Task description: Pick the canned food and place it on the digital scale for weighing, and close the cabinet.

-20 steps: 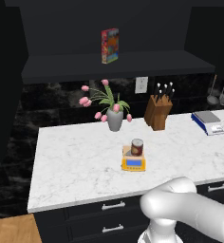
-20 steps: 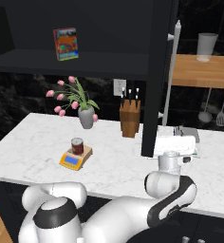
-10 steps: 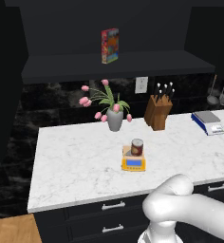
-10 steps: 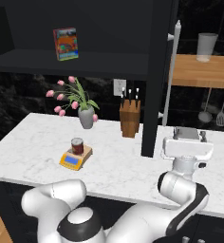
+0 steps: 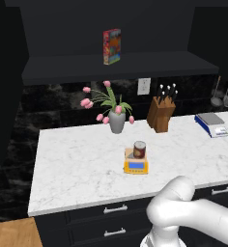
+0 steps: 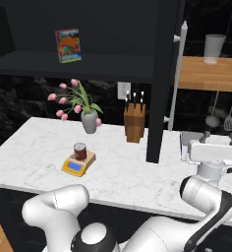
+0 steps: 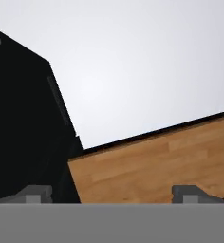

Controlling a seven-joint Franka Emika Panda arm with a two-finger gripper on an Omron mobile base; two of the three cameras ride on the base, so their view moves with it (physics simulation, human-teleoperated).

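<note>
Resting on digital scale (image 5: 136, 166), canned food (image 5: 139, 149), right view: cabinet (image 6: 163, 78) door ajar

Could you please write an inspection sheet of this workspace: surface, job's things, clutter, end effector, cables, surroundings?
Surface: white marble counter.
Job's things: small dark red can with silvery top stands on the flat yellow-orange scale with blue display; black upper cabinet door with long silver bar handle stands open, edge-on.
Clutter: grey vase of pink tulips, wooden knife block, white and blue scale, colourful red box on the shelf.
End effector: two-finger end effector open, empty, raised beside the open door.
Cables: nothing seen.
Surroundings: wooden shelf with a white cup; hanging utensils.
</note>
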